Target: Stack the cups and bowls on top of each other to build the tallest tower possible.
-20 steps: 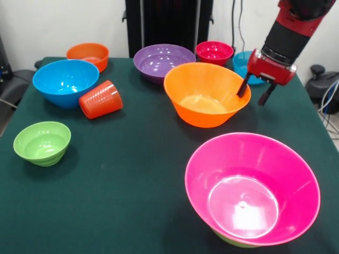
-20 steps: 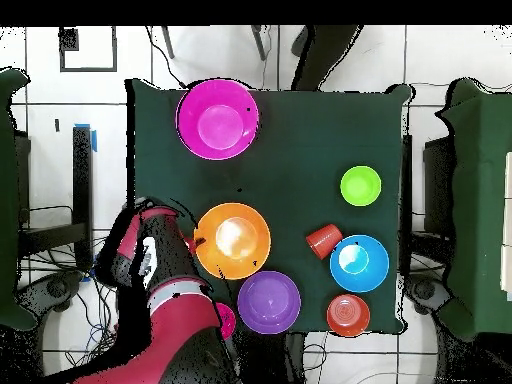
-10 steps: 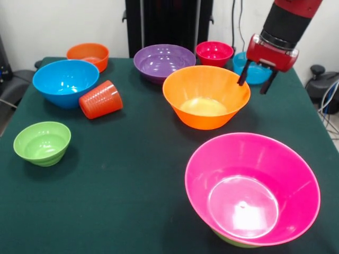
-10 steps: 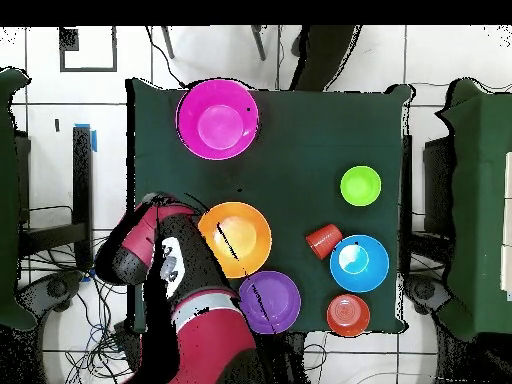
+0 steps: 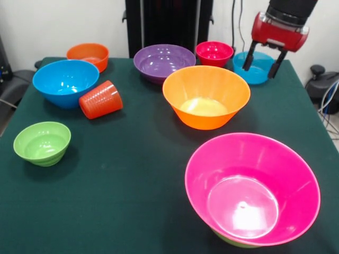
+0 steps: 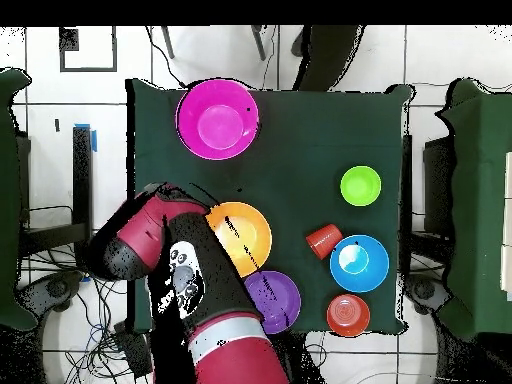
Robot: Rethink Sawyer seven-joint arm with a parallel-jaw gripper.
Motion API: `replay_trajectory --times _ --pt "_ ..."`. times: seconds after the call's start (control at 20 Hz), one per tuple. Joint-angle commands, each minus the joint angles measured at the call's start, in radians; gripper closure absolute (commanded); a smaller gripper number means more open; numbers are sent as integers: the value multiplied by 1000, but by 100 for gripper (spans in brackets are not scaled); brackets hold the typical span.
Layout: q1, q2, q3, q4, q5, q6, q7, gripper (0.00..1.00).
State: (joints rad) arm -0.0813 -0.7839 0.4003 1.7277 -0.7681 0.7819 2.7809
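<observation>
My gripper (image 5: 259, 73) hangs open and empty in front of the small blue bowl (image 5: 239, 64) at the far right. The large orange bowl (image 5: 206, 95) stands upright in the middle, just left of the gripper. The orange-red cup (image 5: 100, 99) lies on its side against the medium blue bowl (image 5: 65, 80). Front right, the big pink bowl (image 5: 252, 188) rests on a green bowl (image 5: 229, 239), of which only a sliver shows. Purple (image 5: 164, 61), magenta-red (image 5: 214, 52), small orange (image 5: 88, 54) and small green (image 5: 42, 142) bowls stand apart. In the overhead view the arm (image 6: 180, 270) hides the gripper.
The table's right edge (image 5: 312, 100) runs close beside the gripper. In the overhead view the arm covers part of the orange bowl (image 6: 245, 235) and the purple bowl (image 6: 275, 300). A dark green cloth (image 5: 132, 174) covers the table.
The gripper has risen from the large orange bowl's right rim and moved a little, still short of the small blue bowl. The orange bowl shifted slightly left and settled.
</observation>
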Motion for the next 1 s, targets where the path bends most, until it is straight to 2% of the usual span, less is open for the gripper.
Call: replay_trajectory --times 0.05,0.4,0.7,1.0 --pt "-36 -55 100 18 34 110 -355 0" --pt "-103 -44 109 -41 -9 105 -500 0" --pt "-181 -1 131 -113 -41 99 -644 0" --pt "-250 21 145 -140 -61 71 -755 0"
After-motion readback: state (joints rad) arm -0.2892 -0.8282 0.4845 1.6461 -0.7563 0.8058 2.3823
